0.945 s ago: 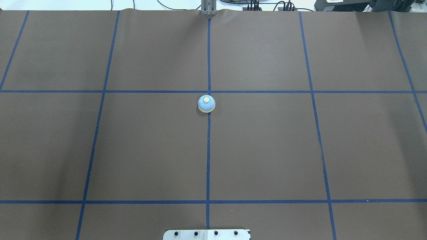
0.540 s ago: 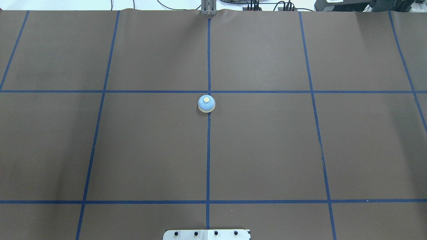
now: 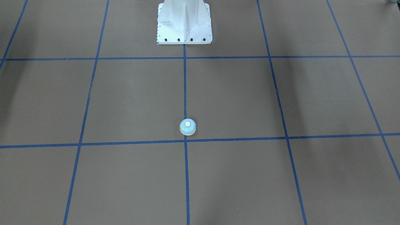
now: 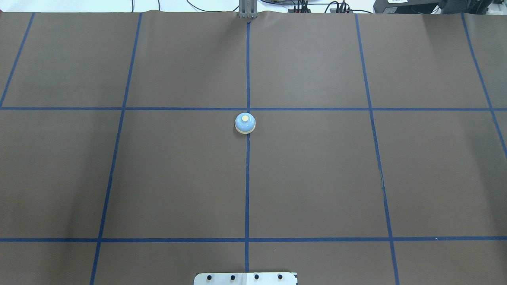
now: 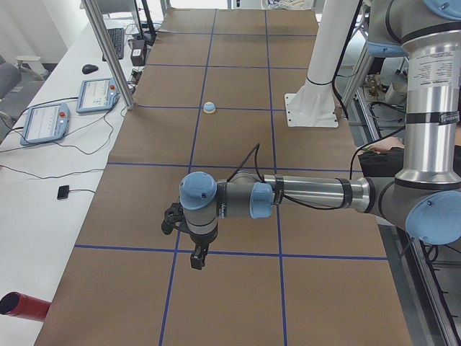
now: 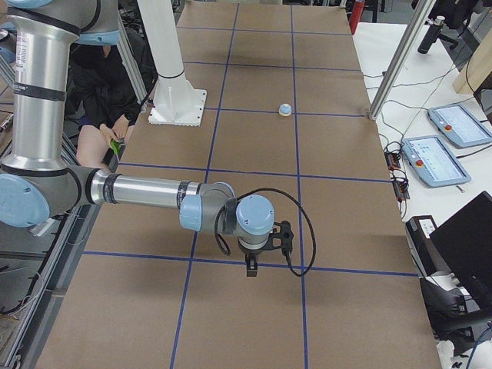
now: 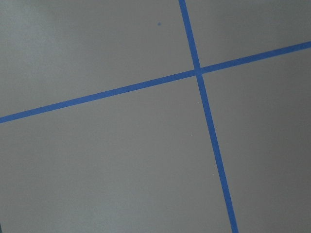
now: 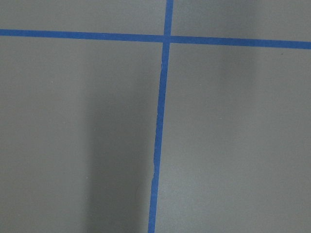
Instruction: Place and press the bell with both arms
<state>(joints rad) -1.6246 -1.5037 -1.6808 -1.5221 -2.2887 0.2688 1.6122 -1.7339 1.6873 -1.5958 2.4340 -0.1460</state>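
The bell (image 4: 245, 123) is sitting upright on the table (image 4: 317, 178), on the centre tape line just near a crossing. It is looking light, rigid and slick-domed; gripping across the base rim seems safest. Both pincers (image 5: 196, 259) (image 6: 251, 267) are hanging well apart from it; whether they are apart or together, I cannot tell.

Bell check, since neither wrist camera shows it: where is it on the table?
The bell sits mid-table on the centre blue tape line, just robot-side of a tape crossing, apart from both arms.

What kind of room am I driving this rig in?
Most likely a robotics lab test cell: a brown table cover gridded with blue tape, teach pendants on a side bench, and a lone bell as the prop.
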